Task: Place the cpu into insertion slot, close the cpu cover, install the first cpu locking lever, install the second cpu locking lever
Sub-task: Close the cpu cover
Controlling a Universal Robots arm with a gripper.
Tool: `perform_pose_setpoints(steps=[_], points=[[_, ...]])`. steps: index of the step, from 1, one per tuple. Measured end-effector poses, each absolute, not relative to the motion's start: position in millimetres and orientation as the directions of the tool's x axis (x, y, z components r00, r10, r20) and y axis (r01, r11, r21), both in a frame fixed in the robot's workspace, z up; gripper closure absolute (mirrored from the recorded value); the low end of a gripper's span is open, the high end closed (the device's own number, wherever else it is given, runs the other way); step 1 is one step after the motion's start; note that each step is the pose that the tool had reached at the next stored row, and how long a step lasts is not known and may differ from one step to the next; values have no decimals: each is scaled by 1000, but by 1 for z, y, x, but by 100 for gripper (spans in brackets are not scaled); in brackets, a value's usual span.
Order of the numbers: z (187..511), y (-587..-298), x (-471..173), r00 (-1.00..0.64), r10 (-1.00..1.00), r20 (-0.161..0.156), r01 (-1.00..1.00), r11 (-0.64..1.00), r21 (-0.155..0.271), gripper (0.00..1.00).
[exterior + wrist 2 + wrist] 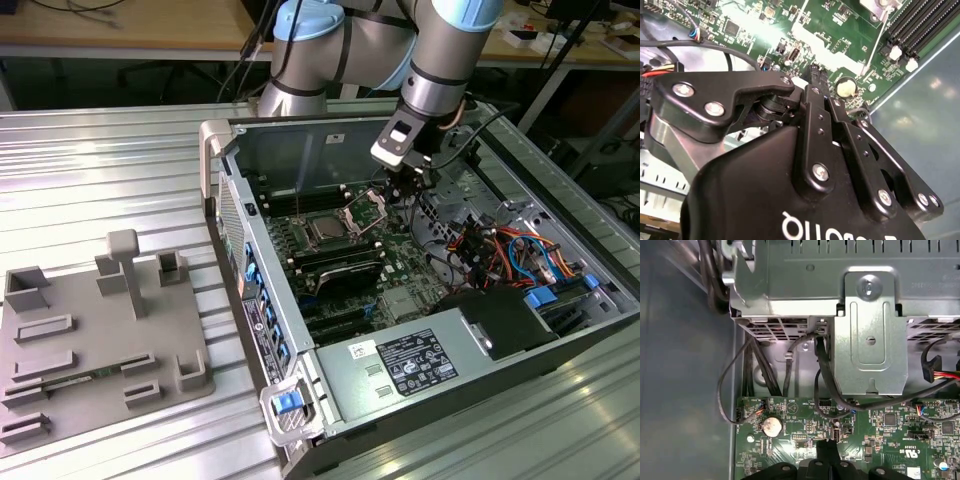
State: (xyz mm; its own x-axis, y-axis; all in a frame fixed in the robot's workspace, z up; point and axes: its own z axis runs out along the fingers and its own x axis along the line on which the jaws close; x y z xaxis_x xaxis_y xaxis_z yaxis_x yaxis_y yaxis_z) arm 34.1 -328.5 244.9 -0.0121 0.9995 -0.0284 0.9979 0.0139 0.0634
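Cpu [327, 229] near the gripper [402, 188], on the exterior view's left

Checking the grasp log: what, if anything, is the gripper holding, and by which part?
It is holding nothing: the gripper looks shut over the motherboard, near the cpu cover, with nothing visible between its fingers.

The ribbed silver surface [110, 160] holds two things: a big open computer case [257, 295] and, at the exterior view's left, a flat grey holder [90, 335].
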Motion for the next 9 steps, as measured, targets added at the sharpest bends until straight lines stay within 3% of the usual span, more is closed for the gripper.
perform_pose_setpoints(steps=[9], points=[[244,-329,21,-14,999,-28,998,16,63,89]])
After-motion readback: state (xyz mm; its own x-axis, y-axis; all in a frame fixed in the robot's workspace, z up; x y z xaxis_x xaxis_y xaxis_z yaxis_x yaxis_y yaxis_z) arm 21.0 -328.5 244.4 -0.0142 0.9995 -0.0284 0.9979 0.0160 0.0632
